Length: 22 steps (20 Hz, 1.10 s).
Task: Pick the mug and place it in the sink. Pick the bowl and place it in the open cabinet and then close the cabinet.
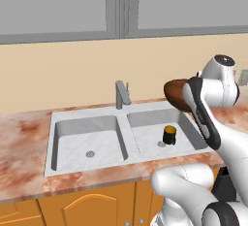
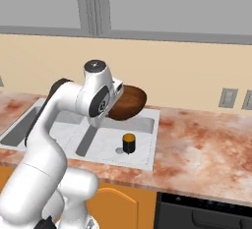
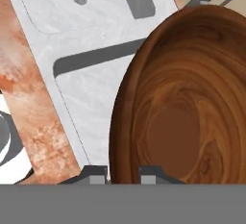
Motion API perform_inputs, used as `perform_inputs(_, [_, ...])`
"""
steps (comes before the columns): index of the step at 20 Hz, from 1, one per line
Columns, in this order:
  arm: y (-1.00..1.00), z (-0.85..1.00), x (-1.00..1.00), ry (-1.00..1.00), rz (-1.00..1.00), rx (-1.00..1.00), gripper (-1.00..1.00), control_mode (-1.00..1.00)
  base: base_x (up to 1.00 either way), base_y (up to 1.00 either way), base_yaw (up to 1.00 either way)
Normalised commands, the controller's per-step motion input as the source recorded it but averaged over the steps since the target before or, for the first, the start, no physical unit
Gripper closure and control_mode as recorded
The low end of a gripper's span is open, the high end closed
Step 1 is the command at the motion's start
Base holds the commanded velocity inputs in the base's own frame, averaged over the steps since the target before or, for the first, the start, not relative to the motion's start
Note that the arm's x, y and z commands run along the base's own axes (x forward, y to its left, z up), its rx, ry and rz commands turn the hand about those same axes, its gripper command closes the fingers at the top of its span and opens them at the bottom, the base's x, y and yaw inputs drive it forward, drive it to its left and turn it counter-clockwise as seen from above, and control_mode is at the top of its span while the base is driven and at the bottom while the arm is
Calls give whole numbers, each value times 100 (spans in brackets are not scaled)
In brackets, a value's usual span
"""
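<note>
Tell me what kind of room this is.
A kitchen, computer-rendered. A white stone-look double sink with a faucet is set in a marbled countertop, orange cupboards sit below, and a mug stands in one basin.

Counter [image 1: 24,147]: marbled reddish-orange and white stone top, running along a cream wall, over orange cupboards. Sink [image 1: 87,113]: whitish-grey marbled stone look, double basin, set into the counter; one round drain in each basin; grey angular faucet [image 1: 121,94] standing at the rear rim, on the divider line. Mug [image 1: 169,135]: small, black, orange-yellow top, standing upright on the floor of the right basin, just beside its drain.
</note>
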Motion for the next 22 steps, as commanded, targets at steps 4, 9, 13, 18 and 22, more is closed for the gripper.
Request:
perform_inputs(4, [44, 19, -11, 0, 11, 0, 100, -100, 0, 0, 0])
perform_inputs(9, [47, 14, -21, 0, 10, 0, 100, -100, 0, 0, 0])
perform_inputs(13, [36, 15, -34, 0, 9, 0, 100, -100, 0, 0, 0])
perform_inputs(18, [25, 15, -31, 0, 6, 0, 100, -100, 0, 0, 0])
perform_inputs(22, [16, 15, -26, 0, 4, 0, 100, -100, 0, 0, 0])
